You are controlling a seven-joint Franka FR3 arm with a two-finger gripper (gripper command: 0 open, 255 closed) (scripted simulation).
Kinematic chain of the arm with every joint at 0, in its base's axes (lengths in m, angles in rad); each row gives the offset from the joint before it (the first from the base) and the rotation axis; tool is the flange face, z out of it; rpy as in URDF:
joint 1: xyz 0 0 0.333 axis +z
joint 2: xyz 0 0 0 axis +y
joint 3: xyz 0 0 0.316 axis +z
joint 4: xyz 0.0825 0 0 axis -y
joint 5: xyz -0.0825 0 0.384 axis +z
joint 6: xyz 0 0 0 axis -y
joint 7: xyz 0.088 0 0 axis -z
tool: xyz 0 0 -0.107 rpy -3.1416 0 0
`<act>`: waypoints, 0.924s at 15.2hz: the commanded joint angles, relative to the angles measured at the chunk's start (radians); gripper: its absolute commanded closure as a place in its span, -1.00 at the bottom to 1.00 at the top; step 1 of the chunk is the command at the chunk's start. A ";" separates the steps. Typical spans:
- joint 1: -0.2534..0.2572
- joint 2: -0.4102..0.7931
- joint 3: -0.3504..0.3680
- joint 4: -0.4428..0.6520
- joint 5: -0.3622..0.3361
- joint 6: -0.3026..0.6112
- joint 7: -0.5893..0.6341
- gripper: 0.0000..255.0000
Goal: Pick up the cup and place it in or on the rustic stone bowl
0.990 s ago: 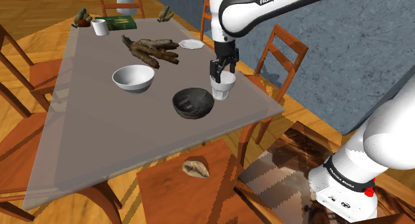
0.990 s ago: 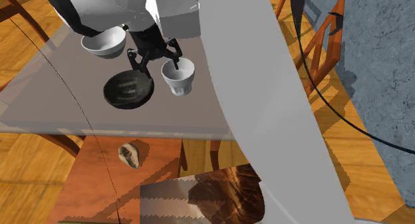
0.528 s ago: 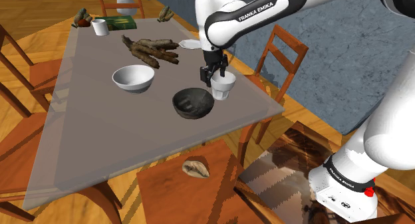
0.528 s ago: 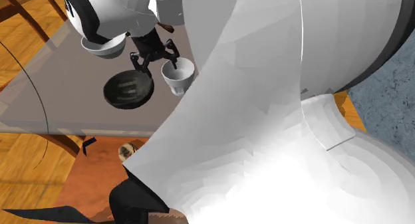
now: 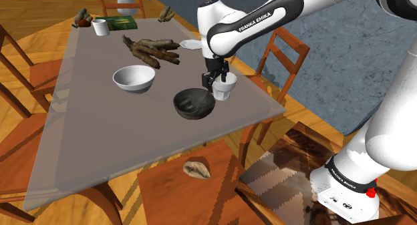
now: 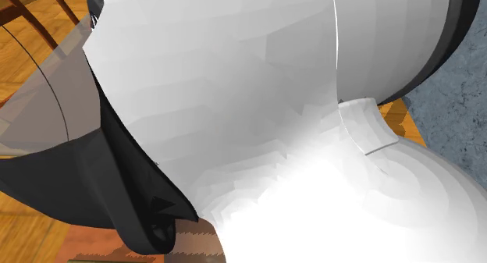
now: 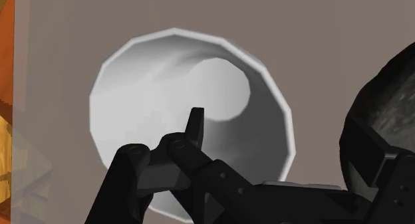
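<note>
White cup (image 5: pixel 225 89), upright, empty, on the grey worktop (image 5: pixel 80 137), just beside a dark, rough bowl (image 5: pixel 194 103), upright, near the edge.

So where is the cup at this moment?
In the shoulder view the white cup is near the right edge of the table, just right of the dark bowl, with the gripper straddling its rim.

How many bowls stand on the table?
2. A white bowl near the middle of the table; a dark bowl toward the shoulder view's lower right of it, beside the cup at the claw. The arm may hide others.
</note>
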 commanded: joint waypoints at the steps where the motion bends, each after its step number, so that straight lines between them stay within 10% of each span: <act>1: 0.000 0.001 0.000 -0.001 0.000 0.001 0.000 -1.00; 4: 0.000 0.001 0.000 -0.001 0.000 0.001 0.000 -1.00; 5: 0.000 0.001 0.000 -0.001 0.000 0.001 0.000 1.00; 14: 0.000 0.001 0.000 -0.001 0.000 0.001 0.000 1.00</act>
